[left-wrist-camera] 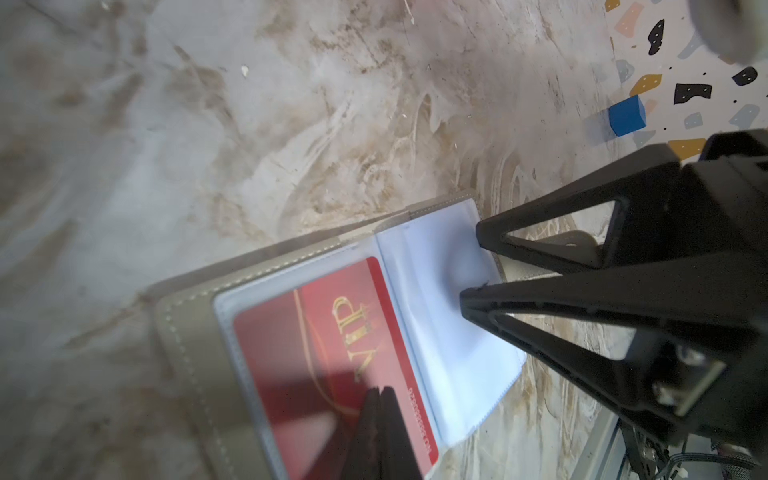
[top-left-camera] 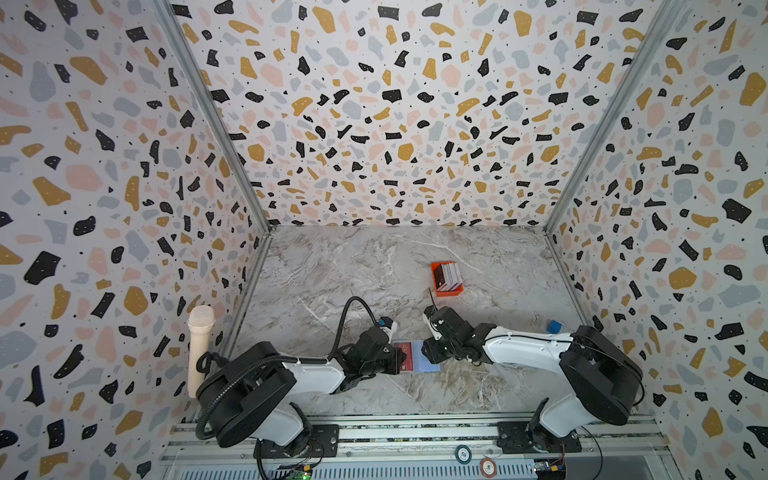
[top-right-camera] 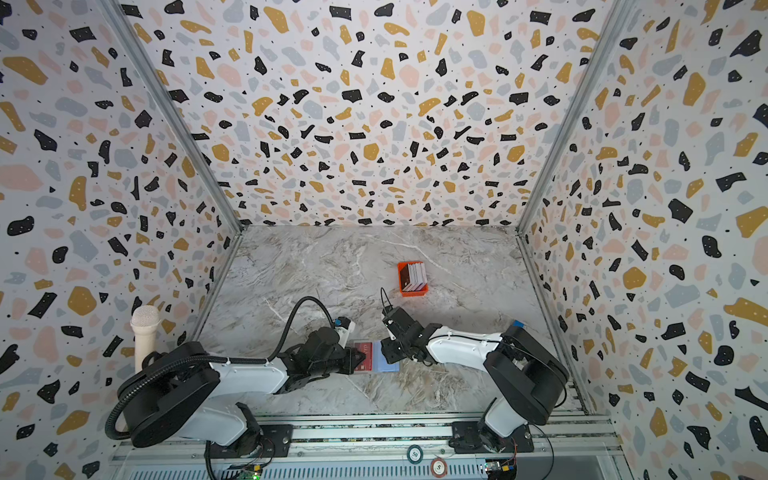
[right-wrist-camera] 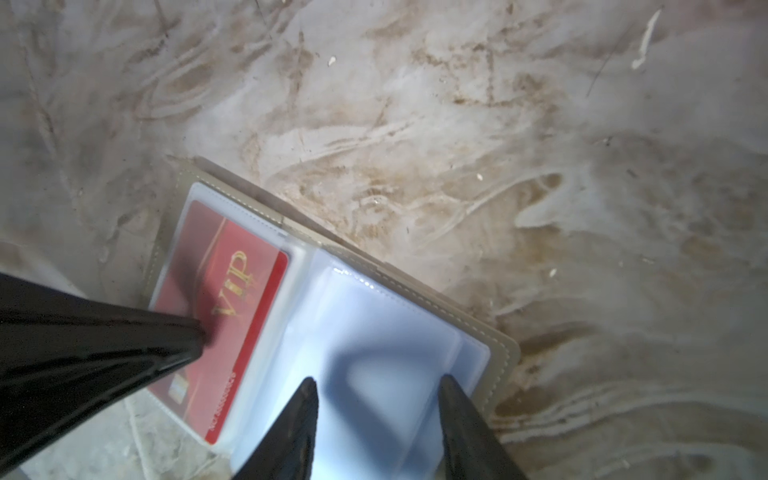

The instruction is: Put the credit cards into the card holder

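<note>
The holder lay open on the tabletop between both arms. The red card sat in one clear pocket. The left gripper, jaws together, touched that card. The right gripper held its jaws apart over the other pocket. More cards stood in the orange tray farther back.

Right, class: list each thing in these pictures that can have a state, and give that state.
card holder: open, lying flat.
red VIP card: inside a clear pocket.
neighbouring pocket: empty.
orange tray: holds the other cards, standing on edge.
left gripper: shut, tip on the red card's pocket.
right gripper: open, over the empty pocket.
</note>
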{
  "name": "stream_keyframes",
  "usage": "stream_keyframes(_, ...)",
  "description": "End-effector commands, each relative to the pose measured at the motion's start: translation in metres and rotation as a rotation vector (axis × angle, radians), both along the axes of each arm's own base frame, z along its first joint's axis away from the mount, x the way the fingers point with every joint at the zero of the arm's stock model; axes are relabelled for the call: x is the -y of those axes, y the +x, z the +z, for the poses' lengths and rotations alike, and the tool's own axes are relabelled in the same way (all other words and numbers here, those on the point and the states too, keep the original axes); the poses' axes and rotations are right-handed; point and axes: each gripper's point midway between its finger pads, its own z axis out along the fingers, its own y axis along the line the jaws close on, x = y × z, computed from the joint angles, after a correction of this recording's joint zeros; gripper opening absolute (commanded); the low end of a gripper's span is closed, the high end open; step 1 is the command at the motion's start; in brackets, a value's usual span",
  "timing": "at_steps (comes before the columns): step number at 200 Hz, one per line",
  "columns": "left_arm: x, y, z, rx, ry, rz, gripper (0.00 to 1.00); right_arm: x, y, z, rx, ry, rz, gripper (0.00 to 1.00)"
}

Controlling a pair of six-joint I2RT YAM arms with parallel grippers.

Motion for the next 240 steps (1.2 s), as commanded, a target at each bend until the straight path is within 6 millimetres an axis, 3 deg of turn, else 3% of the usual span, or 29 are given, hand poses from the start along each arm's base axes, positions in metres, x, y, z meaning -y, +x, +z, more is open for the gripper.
stream_keyframes(1,0.001,-0.006,-0.006,-0.017,-0.018,-0.011,0.0,-0.012,-0.002,0.006,-0.003,0.033,0.024,0.49)
stream_keyframes(47,0.001,-0.011,-0.015,-0.04,-0.016,-0.018,0.0,-0.021,-0.006,0.017,0.0,0.086,0.033,0.49)
stream_keyframes(158,0.002,-0.012,-0.014,-0.049,-0.036,-0.014,0.0,-0.044,-0.014,0.029,-0.06,0.24,0.044,0.51)
stream_keyframes(208,0.001,-0.006,0.011,-0.009,-0.098,0.024,0.0,-0.054,-0.014,0.035,-0.062,0.281,0.054,0.51)
stream_keyframes(240,-0.023,0.007,0.037,0.043,-0.147,0.125,0.0,-0.072,-0.018,0.046,-0.061,0.331,0.091,0.51)
